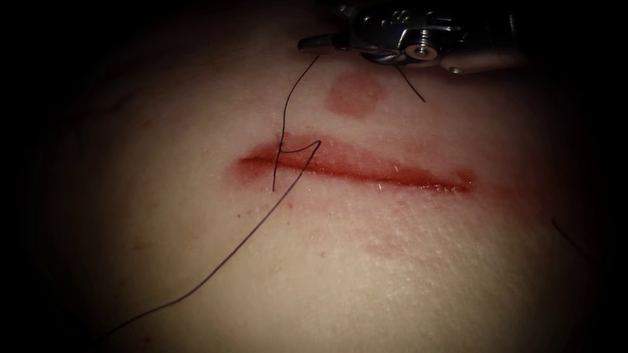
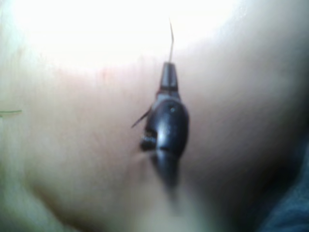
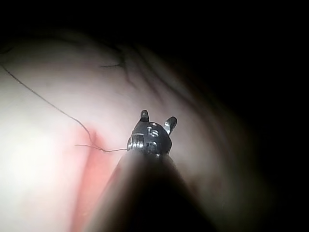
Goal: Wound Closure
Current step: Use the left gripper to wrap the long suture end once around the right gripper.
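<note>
The tissue [image 1: 392,261] bears a long red cut [image 1: 366,171]. A dark thread [image 1: 288,104] crosses the cut's left end as a stitch and climbs behind my right tool, which lies above the cut, open. In the left wrist view the left tool [image 2: 169,70] is shut, and the thread [image 2: 171,38] leaves its tip. The thread's other part [image 1: 216,261] trails away toward the lower left. A short thread end [image 1: 411,85] hangs by the tool's wrist. In the right wrist view my right tool [image 3: 157,117] stands open and holds nothing, beside the cut [image 3: 94,169].
A round pink mark [image 1: 354,93] sits on the tissue just above the cut. Red fluid [image 1: 432,182] lines the cut toward its right end. Another bit of thread [image 1: 568,236] lies at the far right.
</note>
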Motion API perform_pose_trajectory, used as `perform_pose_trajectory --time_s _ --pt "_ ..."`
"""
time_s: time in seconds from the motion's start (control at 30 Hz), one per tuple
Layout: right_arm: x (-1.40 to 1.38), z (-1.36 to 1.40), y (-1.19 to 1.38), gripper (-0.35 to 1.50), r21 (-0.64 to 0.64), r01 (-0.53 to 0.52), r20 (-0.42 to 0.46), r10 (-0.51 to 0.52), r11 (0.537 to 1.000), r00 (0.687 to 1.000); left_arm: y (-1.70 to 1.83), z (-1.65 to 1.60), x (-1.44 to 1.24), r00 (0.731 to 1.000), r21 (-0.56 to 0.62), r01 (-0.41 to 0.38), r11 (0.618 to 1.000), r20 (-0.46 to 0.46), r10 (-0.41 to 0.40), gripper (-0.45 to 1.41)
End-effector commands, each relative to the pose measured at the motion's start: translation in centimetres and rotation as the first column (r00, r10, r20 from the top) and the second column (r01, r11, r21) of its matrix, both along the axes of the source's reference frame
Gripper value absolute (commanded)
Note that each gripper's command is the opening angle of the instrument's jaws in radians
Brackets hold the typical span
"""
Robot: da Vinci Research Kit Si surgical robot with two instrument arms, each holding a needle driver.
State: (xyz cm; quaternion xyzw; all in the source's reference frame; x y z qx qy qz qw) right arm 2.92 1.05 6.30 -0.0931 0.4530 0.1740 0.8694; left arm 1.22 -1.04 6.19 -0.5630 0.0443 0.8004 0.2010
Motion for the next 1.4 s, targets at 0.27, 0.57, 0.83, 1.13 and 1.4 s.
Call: perform_pose_trajectory --time_s 0.27,0.57,0.83,1.13,1.4 --pt "-0.02 -0.04 -0.38 1.33 0.256 0.043 -0.156 -0.002 0.966 0.988 -0.29 0.26 0.02 0.997 0.034 0.038 0.999 0.061 -0.040 -0.35" --pt "-0.09 0.18 -0.60 1.45 0.227 0.031 -0.114 -0.005 0.973 0.993 -0.29 0.27 0.01 0.996 0.050 0.024 0.998 0.082 -0.028 -0.35" --pt "0.34 0.43 -1.00 1.41 0.219 0.059 -0.161 -0.024 0.974 0.987 -0.35 0.01 0.00 0.995 0.055 0.004 0.998 0.099 -0.009 -0.35" --pt "0.66 0.83 -1.00 1.33 0.190 0.120 -0.218 -0.078 0.974 0.973 -0.26 -0.34 -0.05 0.972 0.051 -0.073 0.996 0.227 0.060 -0.35" --pt "0.77 1.15 -1.32 1.30 0.161 0.164 -0.256 -0.119 0.973 0.959 0.58 -0.65 -0.50 0.893 0.022 0.027 0.999 0.448 -0.035 -0.35"
